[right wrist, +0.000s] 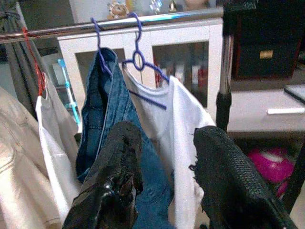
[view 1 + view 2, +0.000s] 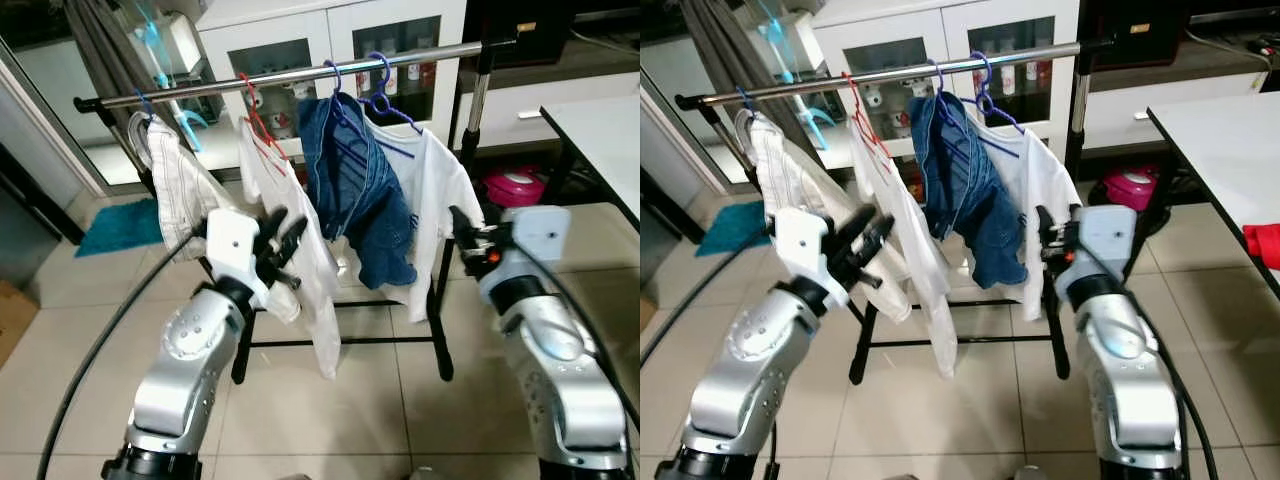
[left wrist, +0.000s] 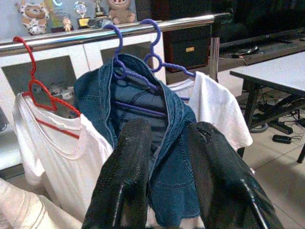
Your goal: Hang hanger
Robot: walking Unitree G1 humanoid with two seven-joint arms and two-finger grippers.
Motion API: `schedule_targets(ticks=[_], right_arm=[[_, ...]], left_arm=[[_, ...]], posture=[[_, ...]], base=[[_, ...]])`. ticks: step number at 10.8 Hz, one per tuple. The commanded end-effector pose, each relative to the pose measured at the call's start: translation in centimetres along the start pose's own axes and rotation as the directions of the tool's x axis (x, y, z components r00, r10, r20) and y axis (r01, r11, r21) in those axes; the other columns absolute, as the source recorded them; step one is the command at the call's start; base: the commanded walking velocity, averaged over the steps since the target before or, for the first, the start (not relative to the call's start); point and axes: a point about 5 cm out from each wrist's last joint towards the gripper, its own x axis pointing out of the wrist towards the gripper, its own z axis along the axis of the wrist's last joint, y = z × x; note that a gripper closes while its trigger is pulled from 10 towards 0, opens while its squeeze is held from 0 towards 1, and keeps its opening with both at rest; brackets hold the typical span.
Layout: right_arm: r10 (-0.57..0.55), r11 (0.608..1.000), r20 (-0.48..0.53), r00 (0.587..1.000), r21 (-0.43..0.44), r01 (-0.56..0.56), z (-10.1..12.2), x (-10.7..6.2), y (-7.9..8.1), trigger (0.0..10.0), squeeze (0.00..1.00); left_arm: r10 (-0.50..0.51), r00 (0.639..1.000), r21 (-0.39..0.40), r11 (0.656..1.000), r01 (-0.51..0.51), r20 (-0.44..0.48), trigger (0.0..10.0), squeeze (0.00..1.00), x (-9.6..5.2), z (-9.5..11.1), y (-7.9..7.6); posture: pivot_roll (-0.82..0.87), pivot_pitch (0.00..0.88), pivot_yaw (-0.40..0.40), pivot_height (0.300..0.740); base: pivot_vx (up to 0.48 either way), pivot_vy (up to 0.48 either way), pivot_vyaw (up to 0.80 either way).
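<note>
Hangers are already hanging on the rail, toward its right end | left gripper and right gripper are hovering before the clothes, jaws spread, holding nothing | backing off slowly is avoiding snagging the jeans.

Purple hanger hooked on rail

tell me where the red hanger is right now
The red hanger hangs on the rail, holding a white shirt, between the striped shirt on the robot's left and the denim garment on its right.
</note>
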Motion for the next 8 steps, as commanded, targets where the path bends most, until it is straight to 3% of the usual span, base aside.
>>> schedule_targets(ticks=[1, 3, 4, 6, 7, 8], right_arm=[[0.034, 0.999, 0.047, 0.998, -0.015, -0.033, 0.7, 0.27, 0.66, 10.0, 0.0], [0.022, 1.0, 0.049, 0.999, -0.005, -0.022, 0.68, 0.44, 0.39, 10.0, 0.0], [0.034, 0.999, 0.036, 0.999, 0.035, -0.035, 0.67, 0.48, 0.49, 10.0, 0.0], [0.07, 0.997, 0.041, 0.997, 0.019, -0.071, 0.7, 0.6, 0.82, 10.0, 0.0], [0.088, 0.995, 0.025, 0.996, 0.038, -0.089, 0.52, 0.7, 0.96, 10.0, 0.56], [0.115, 0.991, 0.005, 0.993, 0.062, -0.115, 0.44, 0.63, 1.13, 10.0, 0.78]], left_arm=[[0.035, 0.999, 0.016, 0.999, -0.035, -0.009, 10.0, 0.0, -0.33, -0.05, 0.79], [0.039, 0.999, 0.02, 0.999, -0.039, -0.012, 10.0, 0.0, -0.16, -0.19, 0.71], [0.055, 0.998, 0.012, 0.998, -0.055, -0.013, 10.0, 0.0, -0.12, -0.23, 0.94], [0.058, 0.998, 0.001, 0.998, -0.058, -0.009, 10.0, 0.0, -0.19, -0.22, 1.03], [0.057, 0.998, 0.0, 0.998, -0.057, -0.01, 10.0, 0.0, -0.14, -0.22, 1.01], [0.053, 0.999, -0.002, 0.999, -0.053, -0.01, 10.0, 0.0, -0.06, -0.23, 0.98]], posture=[[-0.12, 0.012, 0.174, 0.74], [-0.11, 0.014, 0.171, 0.74], [-0.12, 0.016, 0.165, 0.74], [-0.12, 0.017, 0.162, 0.74], [-0.12, 0.018, 0.162, 0.74], [-0.13, 0.02, 0.165, 0.74]], base=[[0.0, 0.0, 0.0], [0.0, 0.0, 0.0], [0.285, 0.0, 0.0], [0.388, 0.0, 0.0], [0.405, 0.0, 0.0], [0.405, 0.0, 0.0]])
